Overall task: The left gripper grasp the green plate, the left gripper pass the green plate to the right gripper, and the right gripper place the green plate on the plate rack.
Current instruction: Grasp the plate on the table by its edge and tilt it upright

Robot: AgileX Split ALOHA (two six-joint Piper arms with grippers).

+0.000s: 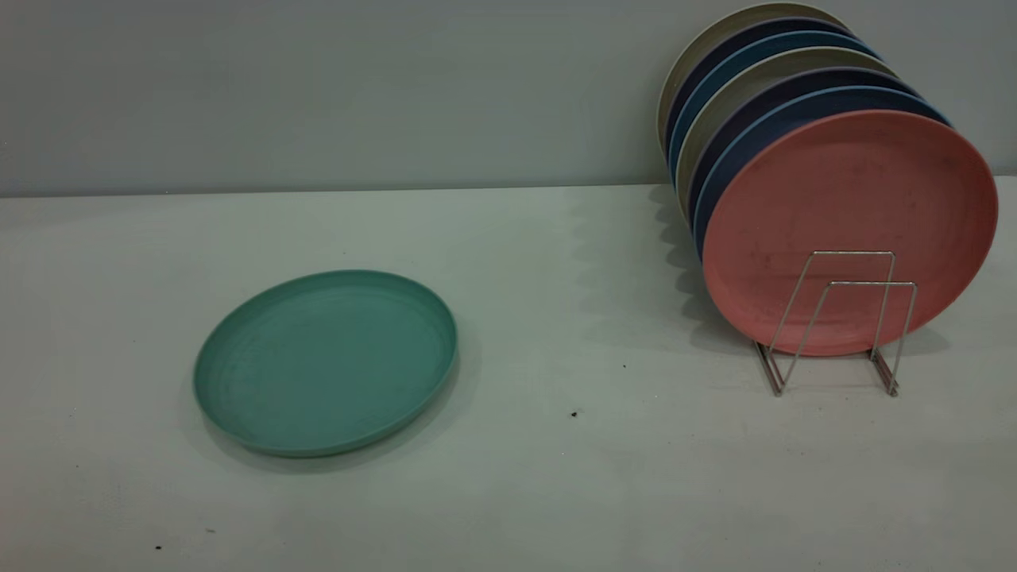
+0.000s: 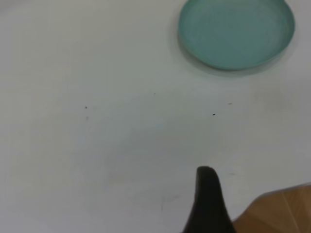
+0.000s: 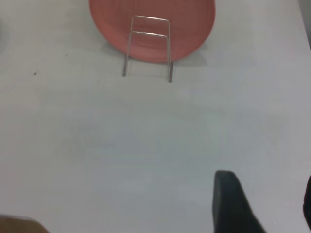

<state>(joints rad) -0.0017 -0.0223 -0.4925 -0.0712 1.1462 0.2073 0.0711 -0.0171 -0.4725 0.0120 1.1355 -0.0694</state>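
Observation:
The green plate [image 1: 326,361] lies flat on the white table, left of centre; it also shows far off in the left wrist view [image 2: 236,31]. The plate rack [image 1: 834,318] stands at the right, its two front wire loops free; it also shows in the right wrist view [image 3: 148,46]. Neither gripper shows in the exterior view. My left gripper [image 2: 260,194] hovers over bare table well short of the plate, one black finger [image 2: 206,199] showing with nothing against it. My right gripper [image 3: 267,194] is open and empty, some way in front of the rack.
Several plates stand in the rack: a salmon-pink plate [image 1: 850,214] in front, blue and beige ones behind it. The table's edge with a wooden floor [image 2: 277,211] lies beside the left gripper. A grey wall backs the table.

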